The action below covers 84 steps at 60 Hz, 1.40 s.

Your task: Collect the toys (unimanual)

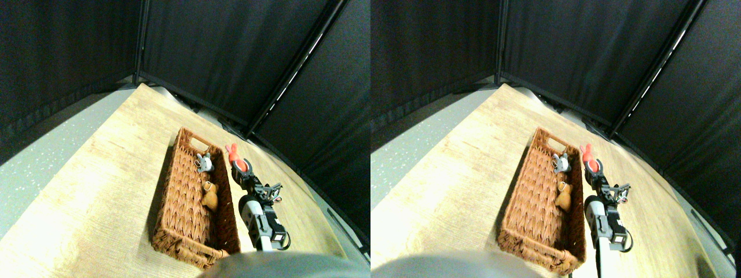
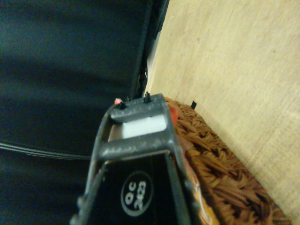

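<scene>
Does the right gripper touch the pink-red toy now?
Touching. In the stereo pair view the right gripper closes around the pink-red toy, beside the basket; the toy's ears stick out past its tips.

I see a wicker basket point(image 1: 191, 202) lying lengthwise on the wooden table point(image 1: 98, 197), nearer its right edge. Black curtains point(image 1: 231, 52) close off the table's far edges, and grey speckled floor point(image 1: 35, 168) shows past its left edge.

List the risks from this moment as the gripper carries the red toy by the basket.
1. The pink-red toy at the right gripper sticks out well past the jaws; it may slip loose.
2. It hangs beside the basket's right wall, not over the inside, so a release now would likely miss.
3. Swinging in low could snag that wall.
</scene>
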Motion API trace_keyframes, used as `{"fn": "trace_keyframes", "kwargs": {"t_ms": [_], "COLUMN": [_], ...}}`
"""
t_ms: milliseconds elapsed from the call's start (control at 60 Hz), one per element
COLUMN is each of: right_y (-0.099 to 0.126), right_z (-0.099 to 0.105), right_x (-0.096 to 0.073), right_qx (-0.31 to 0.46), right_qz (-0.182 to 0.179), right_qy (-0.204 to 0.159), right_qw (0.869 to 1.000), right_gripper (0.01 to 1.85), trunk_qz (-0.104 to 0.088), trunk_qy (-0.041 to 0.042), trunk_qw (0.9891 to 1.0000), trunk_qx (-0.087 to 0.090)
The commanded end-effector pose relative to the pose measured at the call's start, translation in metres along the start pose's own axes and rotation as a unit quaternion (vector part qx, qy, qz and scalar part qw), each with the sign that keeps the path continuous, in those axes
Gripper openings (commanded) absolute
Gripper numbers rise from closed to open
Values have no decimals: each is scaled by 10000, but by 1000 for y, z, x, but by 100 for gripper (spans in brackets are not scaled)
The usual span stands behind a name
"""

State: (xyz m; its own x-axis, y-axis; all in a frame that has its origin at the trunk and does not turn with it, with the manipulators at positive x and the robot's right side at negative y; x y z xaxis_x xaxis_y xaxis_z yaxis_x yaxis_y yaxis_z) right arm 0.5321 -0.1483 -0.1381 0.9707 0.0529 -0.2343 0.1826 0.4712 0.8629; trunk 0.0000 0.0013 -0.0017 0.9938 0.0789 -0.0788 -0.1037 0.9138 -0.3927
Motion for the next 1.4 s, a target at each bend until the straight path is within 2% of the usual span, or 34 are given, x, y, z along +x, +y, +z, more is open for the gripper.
{"fn": "trace_keyframes", "kwargs": {"t_ms": [17, 200, 350, 500, 567, 633, 683, 717, 800, 817, 867, 900, 1017, 1100, 1150, 1200, 1250, 1283, 1400], "right_y": [6, 20, 26, 27, 24, 21, 19, 18, 17, 17, 17, 16, 12, 8, 6, 4, 1, -1, -7], "right_z": [-3, -26, -38, -46, -48, -48, -48, -48, -46, -46, -45, -43, -36, -25, -19, -11, 2, 10, 29], "right_x": [0, 5, 9, 9, 9, 9, 9, 8, 6, 6, 4, 3, 5, 7, 9, 9, 9, 9, 3], "right_qx": [142, -70, -36, -81, 198, 182, 173, 172, 135, 135, 115, 36, -73, -154, -130, -73, -257, -105, -59], "right_qz": [133, 72, 140, 97, -27, -51, -7, 7, -84, -84, -184, -174, -127, -46, -25, -39, -12, -58, -67], "right_qy": [62, 373, 685, 738, 721, 563, 581, 629, 600, 600, 540, 497, 394, 181, 175, 37, -197, -389, -810], "right_qw": [9998, 9993, 9975, 9972, 9972, 9982, 9982, 9979, 9981, 9981, 9983, 9986, 9991, 9997, 9998, 10000, 9995, 9992, 9967], "right_gripper": [6, 6, 6, 6, 6, 6, 6, 10, 67, 67, 94, 102, 102, 93, 89, 86, 77, 70, 69], "trunk_qz": [167, 232, 268, 288, 305, 297, 287, 279, 241, 239, 217, 210, 176, 155, 135, 107, 73, 42, -53], "trunk_qy": [-50, -85, -77, -80, -87, -76, -68, -66, -25, -23, -17, -16, 21, 37, 53, 65, 73, 81, 100], "trunk_qw": [9991, 9984, 9980, 9978, 9977, 9978, 9979, 9980, 9983, 9984, 9986, 9987, 9990, 9992, 9993, 9995, 9996, 9997, 9999], "trunk_qx": [-376, -500, -566, -595, -592, -585, -575, -559, -522, -518, -489, -474, -404, -367, -332, -294, -253, -215, -101]}}
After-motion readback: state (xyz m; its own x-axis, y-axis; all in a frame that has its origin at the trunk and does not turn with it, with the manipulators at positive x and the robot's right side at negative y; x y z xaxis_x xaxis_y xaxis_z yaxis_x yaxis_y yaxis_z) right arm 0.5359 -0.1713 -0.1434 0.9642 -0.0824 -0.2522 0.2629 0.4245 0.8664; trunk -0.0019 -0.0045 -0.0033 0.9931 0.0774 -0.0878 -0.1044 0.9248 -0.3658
